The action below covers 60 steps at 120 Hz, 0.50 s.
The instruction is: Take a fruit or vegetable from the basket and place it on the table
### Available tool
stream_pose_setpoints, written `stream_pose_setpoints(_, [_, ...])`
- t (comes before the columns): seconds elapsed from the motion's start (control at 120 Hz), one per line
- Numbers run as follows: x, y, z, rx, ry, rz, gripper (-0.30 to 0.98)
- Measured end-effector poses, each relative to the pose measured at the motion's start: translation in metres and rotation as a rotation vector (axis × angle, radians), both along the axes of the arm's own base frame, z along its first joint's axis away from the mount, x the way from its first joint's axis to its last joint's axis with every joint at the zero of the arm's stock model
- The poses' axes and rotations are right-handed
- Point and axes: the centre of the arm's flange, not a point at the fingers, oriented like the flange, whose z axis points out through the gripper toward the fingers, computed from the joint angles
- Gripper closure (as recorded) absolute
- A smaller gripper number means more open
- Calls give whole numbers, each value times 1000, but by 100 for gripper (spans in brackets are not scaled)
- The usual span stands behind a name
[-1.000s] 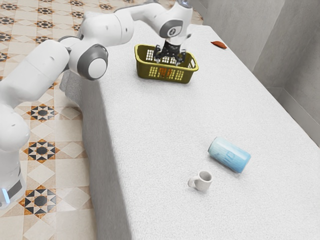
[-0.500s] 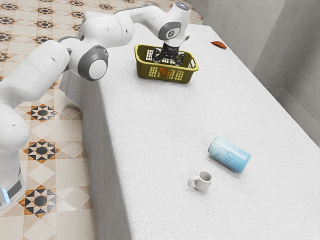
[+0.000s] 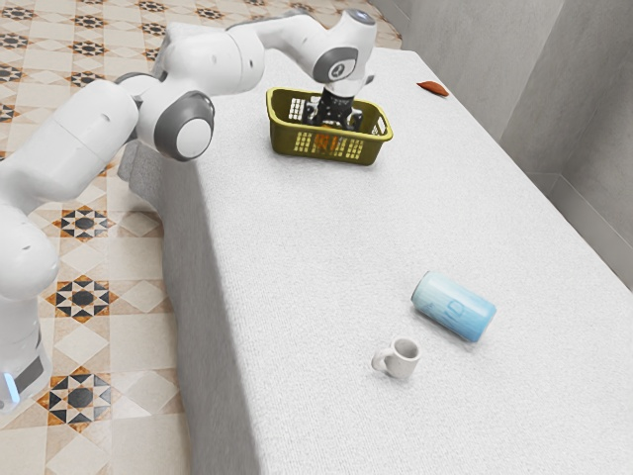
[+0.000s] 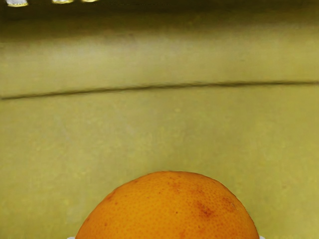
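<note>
Jaws down inside the olive plastic basket (image 3: 285, 142), and I can't tell whether they're wide or closed on the orange (image 4: 169, 214). It sits in the basket, right at them. My wrist view picks out its round, finely dimpled skin with rusty blotches, over smooth plastic; the exterior view gives me the latticed walls, plus a blue cylindrical can (image 3: 453, 307) and white mug (image 3: 402, 360), well apart from the jaws on the cloth-covered desk (image 3: 297, 257).

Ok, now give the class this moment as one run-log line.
gripper: inside olive-green basket | orange: in basket, beneath gripper | grasp: unclear | placement: not done
</note>
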Motion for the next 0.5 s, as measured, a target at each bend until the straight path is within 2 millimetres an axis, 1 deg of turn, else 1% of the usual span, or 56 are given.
stream_pose_setpoints(0.1, [-3,-7,51,59,-48,-6,32])
stream_pose_setpoints(0.167, [-7,-19,88,98,-72,-16,31])
stream_pose_setpoints(0.183, [-8,-23,100,108,-81,-20,32])
stream_pose_setpoints(0.217, [-10,-43,134,135,-107,-44,33])
stream_pose_setpoints(0.25, [-10,-70,167,154,-135,-81,33])
stream_pose_setpoints(0.283, [-5,-110,192,165,-157,-140,32])
stream_pose_setpoints(0.317, [2,-154,209,167,-168,-206,32])
stream_pose_setpoints(0.35, [11,-206,215,159,-158,-285,32])
stream_pose_setpoints(0.392, [18,-267,214,142,-131,-380,34])
stream_pose_setpoints(0.433, [25,-318,195,120,-76,-461,34])
stream_pose_setpoints(0.45, [26,-332,187,114,-52,-485,35])
stream_pose_setpoints(0.467, [28,-342,176,107,-25,-502,36])
stream_pose_setpoints(0.5, [29,-352,157,97,25,-524,37])
